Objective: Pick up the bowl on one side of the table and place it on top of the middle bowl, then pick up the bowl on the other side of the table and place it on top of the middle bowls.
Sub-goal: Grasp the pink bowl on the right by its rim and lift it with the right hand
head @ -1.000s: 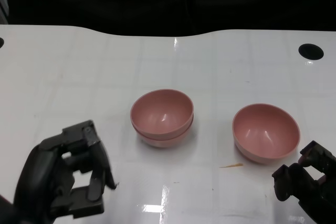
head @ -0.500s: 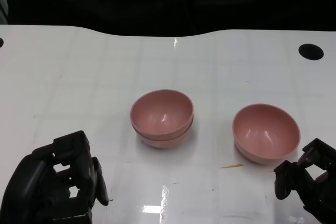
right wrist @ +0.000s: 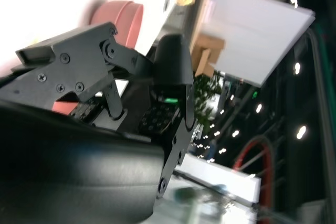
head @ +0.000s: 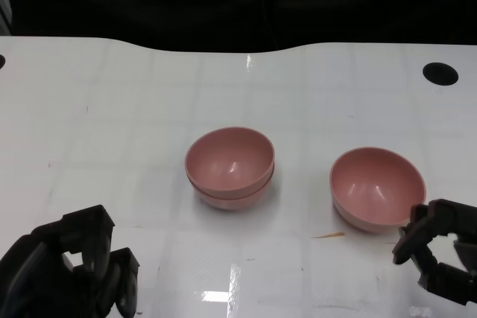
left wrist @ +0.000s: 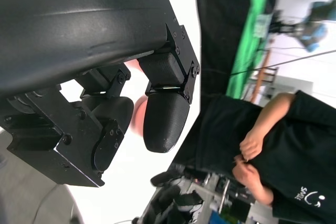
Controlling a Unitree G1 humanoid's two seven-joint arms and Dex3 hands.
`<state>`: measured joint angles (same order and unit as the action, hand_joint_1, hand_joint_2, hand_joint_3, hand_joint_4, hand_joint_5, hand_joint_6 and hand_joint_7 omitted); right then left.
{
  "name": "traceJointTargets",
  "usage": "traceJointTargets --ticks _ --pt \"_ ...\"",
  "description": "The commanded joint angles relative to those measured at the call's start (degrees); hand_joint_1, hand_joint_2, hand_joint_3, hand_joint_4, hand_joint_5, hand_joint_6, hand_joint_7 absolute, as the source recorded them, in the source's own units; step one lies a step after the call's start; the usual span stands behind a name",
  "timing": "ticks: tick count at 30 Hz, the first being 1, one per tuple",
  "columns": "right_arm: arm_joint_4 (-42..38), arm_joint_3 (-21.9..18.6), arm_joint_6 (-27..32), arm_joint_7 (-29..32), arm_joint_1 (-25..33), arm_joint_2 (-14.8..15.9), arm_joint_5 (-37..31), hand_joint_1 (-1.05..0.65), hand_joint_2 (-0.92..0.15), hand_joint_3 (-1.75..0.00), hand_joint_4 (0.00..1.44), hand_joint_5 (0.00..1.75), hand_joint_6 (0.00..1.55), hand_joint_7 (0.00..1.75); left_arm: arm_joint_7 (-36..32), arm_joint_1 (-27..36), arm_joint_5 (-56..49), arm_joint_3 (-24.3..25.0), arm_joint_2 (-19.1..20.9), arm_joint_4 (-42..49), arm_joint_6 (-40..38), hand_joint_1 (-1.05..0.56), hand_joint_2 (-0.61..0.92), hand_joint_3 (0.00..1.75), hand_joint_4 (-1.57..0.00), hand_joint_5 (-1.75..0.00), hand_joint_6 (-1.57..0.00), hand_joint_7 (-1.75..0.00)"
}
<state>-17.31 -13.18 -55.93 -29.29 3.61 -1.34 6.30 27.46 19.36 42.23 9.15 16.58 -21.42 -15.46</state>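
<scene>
The white table (head: 134, 109) fills most of the head view, with a curved far edge against a dark backdrop; two black round holes (head: 440, 73) are seen near its far corners, one on the right and a partial one at the left edge. A person in a black shirt (left wrist: 294, 145) is seen beyond the table in the left wrist view, hands held together in front of the body.

The left hand (head: 63, 269) is seen at the lower left of the head view, over bare table, well apart from every bowl. Its fingers are curled inward; nothing is seen between them, so it is recorded as clenched on nothing. The right hand (head: 440, 255) is seen at the lower right, just beside the near rim of the right bowl (head: 378, 186). Its fingers are curled, nearly closed, and no object is held; contact with the bowl cannot be judged.

The stacked middle bowls (head: 230, 165) are found at the table centre: one pink bowl is nested in another, both upright, the lower rim showing beneath the upper. The right bowl, pink and upright, stands alone on the table to the right of the stack, apart from it. A small orange sliver (head: 329, 235) lies on the table near the right bowl's near side
</scene>
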Motion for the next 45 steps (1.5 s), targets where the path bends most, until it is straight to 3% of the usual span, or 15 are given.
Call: traceJointTargets --ticks 1,9,12,17,18,19,20,21,23,24,27,31,36,45 --pt "-2.45 -0.32 -4.73 4.0 -0.84 2.22 -3.35 -0.19 -0.75 -0.72 0.96 1.39 0.93 1.13 3.01 -0.6 2.39 1.41 1.26 1.2 -2.04 0.16 0.59 1.7 -1.12 -1.75 -0.97 -1.75" --pt "-4.94 1.77 -9.39 10.21 -1.93 5.5 -6.97 -0.19 -0.84 -0.53 0.96 1.39 0.92 1.13 3.0 -1.25 4.77 3.43 1.17 0.92 -6.78 0.08 0.57 1.67 -1.11 -1.75 -0.97 -1.75" --pt "-5.25 0.64 -11.51 13.55 -2.56 6.35 -11.07 -0.2 -0.9 -0.41 0.94 1.41 0.9 1.12 3.16 -1.66 5.21 3.79 0.97 1.08 -7.62 0.07 0.58 1.69 -1.11 -1.75 -0.97 -1.75" --pt "-4.83 0.33 -11.86 18.2 -2.81 8.06 -16.9 -0.26 -0.92 -0.33 0.84 1.4 0.88 0.94 2.25 -1.99 5.35 4.23 0.82 0.66 -9.26 0.09 0.58 1.72 -1.12 -1.75 -0.98 -1.75" --pt "-2.22 -1.6 -10.59 20.57 -2.38 8.11 -22.75 -0.26 -0.92 -0.33 0.84 1.4 0.88 0.93 2.58 -2.1 5.17 4.29 0.67 0.82 -9.1 0.09 0.58 1.72 -1.13 -1.75 -0.98 -1.75" --pt "0.38 -3.18 -9.12 22.79 -1.88 8.26 -28.21 -0.36 -0.92 -0.3 0.81 1.12 0.88 0.77 2.93 -2.19 5.01 4.32 0.56 0.97 -8.93 0.09 0.58 1.72 -1.12 -1.75 -0.98 -1.75" --pt "3.98 -4.18 -6.16 24.24 -0.95 9.0 -34.15 -0.47 -0.92 -0.32 0.8 0.66 0.89 0.49 3.23 -2.31 4.85 4.32 0.39 1.17 -8.65 0.09 0.58 1.72 -1.12 -1.75 -0.97 -1.75" --pt "7.25 -4.63 -3.17 25.23 -0.05 9.8 -39.13 -0.54 -0.92 -0.37 0.75 0.39 0.86 0.32 3.4 -2.43 4.76 4.31 0.26 1.33 -8.51 0.09 0.58 1.72 -1.12 -1.75 -0.97 -1.75" --pt "11.95 -3.98 1.97 26.62 1.39 11.09 -45.23 -0.64 -0.92 -0.43 0.59 0.11 0.76 0.11 3.36 -2.6 4.75 4.35 0.11 1.47 -8.64 0.09 0.58 1.72 -1.12 -1.75 -0.97 -1.75" --pt "14.44 -3.39 4.87 26.94 1.96 11.8 -48.17 -0.68 -0.92 -0.45 0.51 0.06 0.7 0.06 3.16 -2.66 4.9 4.41 0.03 1.48 -8.93 0.09 0.59 1.73 -1.12 -1.75 -0.97 -1.75" --pt "19.67 -0.78 12.72 26.32 2.71 13.75 -53.34 -0.81 -0.92 -0.47 0.28 0.01 0.5 0.01 2.04 -2.58 5.0 4.54 0.02 0.76 -9.98 0.11 0.61 1.73 -1.13 -1.75 -0.97 -1.75" --pt "22.39 3.31 20.0 25.66 2.25 16.99 -56.5 -0.89 -0.92 -0.45 0.2 0.0 0.38 0.0 1.85 -2.59 4.8 4.78 -0.04 0.49 -10.38 0.12 0.63 1.72 -1.13 -1.75 -0.97 -1.75" --pt "22.93 8.9 26.54 25.0 0.1 21.29 -59.82 -0.93 -0.92 -0.41 0.16 0.0 0.33 0.0 2.58 -2.53 4.6 4.94 -0.05 0.77 -9.88 0.11 0.64 1.7 -1.13 -1.75 -0.96 -1.75" --pt "19.16 16.99 35.51 23.83 -4.66 25.02 -60.7 -0.91 -0.92 -0.33 0.18 0.01 0.36 0.01 0.98 -2.53 4.67 4.99 -0.09 -0.18 -11.12 0.12 0.67 1.67 -1.13 -1.75 -0.96 -1.75"
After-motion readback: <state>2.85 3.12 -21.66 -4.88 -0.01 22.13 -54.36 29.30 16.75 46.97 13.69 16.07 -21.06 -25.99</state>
